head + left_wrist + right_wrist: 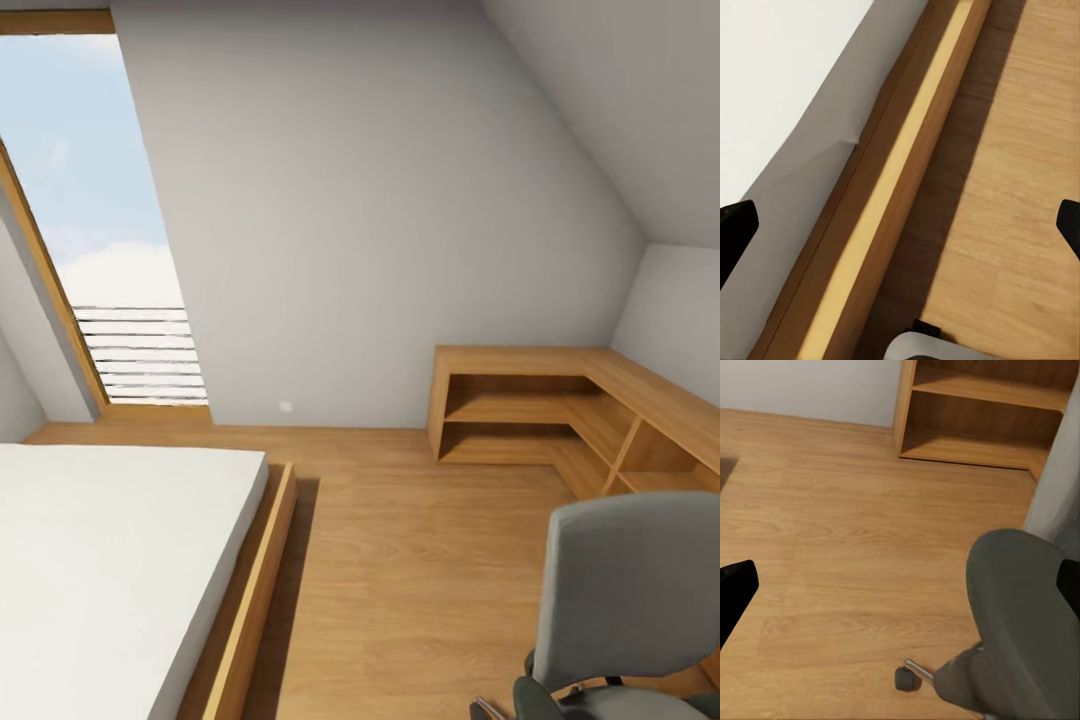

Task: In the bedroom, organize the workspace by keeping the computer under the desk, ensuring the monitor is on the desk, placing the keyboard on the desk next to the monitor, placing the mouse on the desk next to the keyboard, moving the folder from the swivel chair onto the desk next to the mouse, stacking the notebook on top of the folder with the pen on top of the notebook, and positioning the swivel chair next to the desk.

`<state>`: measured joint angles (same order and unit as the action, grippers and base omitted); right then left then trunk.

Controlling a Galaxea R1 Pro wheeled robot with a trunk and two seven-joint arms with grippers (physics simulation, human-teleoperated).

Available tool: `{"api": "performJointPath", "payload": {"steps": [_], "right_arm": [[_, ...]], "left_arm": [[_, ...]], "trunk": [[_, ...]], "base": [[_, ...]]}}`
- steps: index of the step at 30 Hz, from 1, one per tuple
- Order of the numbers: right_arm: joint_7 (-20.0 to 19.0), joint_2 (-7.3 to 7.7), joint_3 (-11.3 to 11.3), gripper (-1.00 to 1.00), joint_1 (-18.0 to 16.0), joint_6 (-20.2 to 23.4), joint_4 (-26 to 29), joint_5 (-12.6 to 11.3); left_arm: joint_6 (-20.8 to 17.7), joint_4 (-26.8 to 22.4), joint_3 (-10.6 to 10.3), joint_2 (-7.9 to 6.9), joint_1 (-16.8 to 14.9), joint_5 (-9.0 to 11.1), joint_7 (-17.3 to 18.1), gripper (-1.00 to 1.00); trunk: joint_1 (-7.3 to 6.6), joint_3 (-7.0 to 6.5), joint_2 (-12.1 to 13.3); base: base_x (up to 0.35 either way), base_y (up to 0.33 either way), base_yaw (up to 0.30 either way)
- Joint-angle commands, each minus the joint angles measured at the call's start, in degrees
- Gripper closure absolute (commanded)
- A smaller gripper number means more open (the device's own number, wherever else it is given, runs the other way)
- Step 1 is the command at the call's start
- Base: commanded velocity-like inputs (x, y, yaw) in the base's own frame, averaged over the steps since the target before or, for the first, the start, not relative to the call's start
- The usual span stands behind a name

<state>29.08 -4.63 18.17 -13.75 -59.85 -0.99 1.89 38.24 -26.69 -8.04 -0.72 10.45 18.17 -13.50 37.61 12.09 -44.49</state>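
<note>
Right now the swivel chair [630,600] sits near right, grey padded back, chrome leg and caster on the wood floor [420,580]. Both grippers look spread, holding nothing; only dark fingertips [735,592] show. Risks, as I judge: base clipping the chair, or the bed [110,560] frame at left. Far right, a wooden corner shelf [560,410], smooth grain.

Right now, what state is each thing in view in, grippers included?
swivel chair: upright on the wooden floor, seat bare where visible
wooden shelf unit: open compartments, nothing seen inside
bed: flat white top, bare
left gripper: open, holding nothing
right gripper: open, holding nothing
</note>
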Motion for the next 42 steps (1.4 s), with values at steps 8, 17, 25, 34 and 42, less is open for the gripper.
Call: {"api": "performJointPath", "payload": {"steps": [8,17,25,34,42], "right_arm": [[0.76,-0.02,0.30,-1.00,-0.09,-0.02,-0.07,0.09],[0.77,-0.02,0.29,-1.00,-0.09,-0.01,-0.07,0.05],[0.66,-0.02,0.29,-1.00,-0.08,0.00,-0.07,0.05],[0.66,0.01,0.29,-1.00,-0.06,0.03,-0.07,0.05],[0.57,0.71,0.24,-1.00,-0.06,0.08,-0.07,0.05]], "left_arm": [[0.27,-0.41,-0.51,0.21,0.01,0.17,-0.48,-1.00],[0.16,-2.84,-0.87,1.95,0.01,0.12,-0.63,-1.00],[-0.24,-3.46,-0.91,2.53,0.01,0.19,-0.72,-1.00],[-0.38,-3.92,-0.86,3.30,0.01,0.20,-0.97,-1.00],[-0.53,-3.81,-0.92,3.73,0.01,0.34,-1.42,-1.00]], "trunk": [[0.02,0.07,-0.05],[0.02,0.07,-0.05],[1.12,0.97,-2.06],[3.09,2.58,-5.67],[4.85,4.02,-8.88]], "base": [[0.026,0.000,0.000],[0.004,0.000,0.000],[0.000,0.000,0.000],[0.000,0.000,0.000],[-0.206,0.000,0.000]]}}
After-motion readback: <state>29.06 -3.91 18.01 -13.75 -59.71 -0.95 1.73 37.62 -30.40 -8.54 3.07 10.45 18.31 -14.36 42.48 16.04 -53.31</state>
